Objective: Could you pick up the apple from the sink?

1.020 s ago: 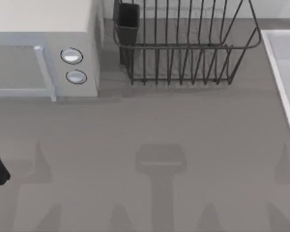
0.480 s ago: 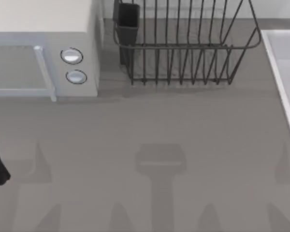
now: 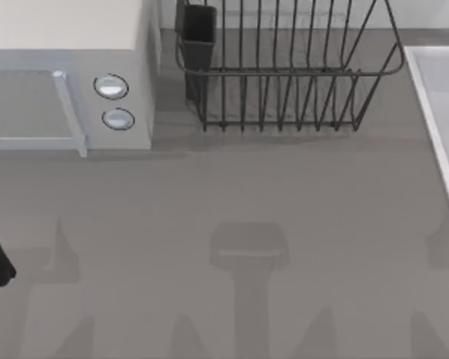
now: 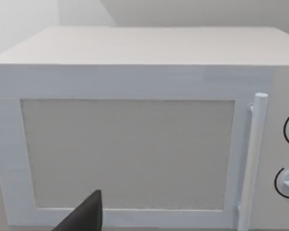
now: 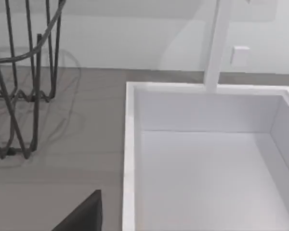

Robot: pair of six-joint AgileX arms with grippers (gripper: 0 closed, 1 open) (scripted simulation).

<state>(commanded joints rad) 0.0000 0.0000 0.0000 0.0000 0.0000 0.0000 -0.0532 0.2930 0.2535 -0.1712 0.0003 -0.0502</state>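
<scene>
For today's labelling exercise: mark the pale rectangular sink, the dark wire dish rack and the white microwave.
pale rectangular sink (image 5: 129, 159): right wrist view, raised near rim.
dark wire dish rack (image 3: 284, 72): top view, front rail.
white microwave (image 4: 135, 82): left wrist view, door's upper frame.

No readable text, label, brand or number anywhere. Blank front on the microwave, with two plain round knobs bearing no markings. Bare rim on the sink, and no sign on the dish rack.

The top view looks straight down on the counter. The left wrist view faces the microwave at close range, ahead of its end effector. The right wrist view faces the sink, sharing the dish rack with the top view.
</scene>
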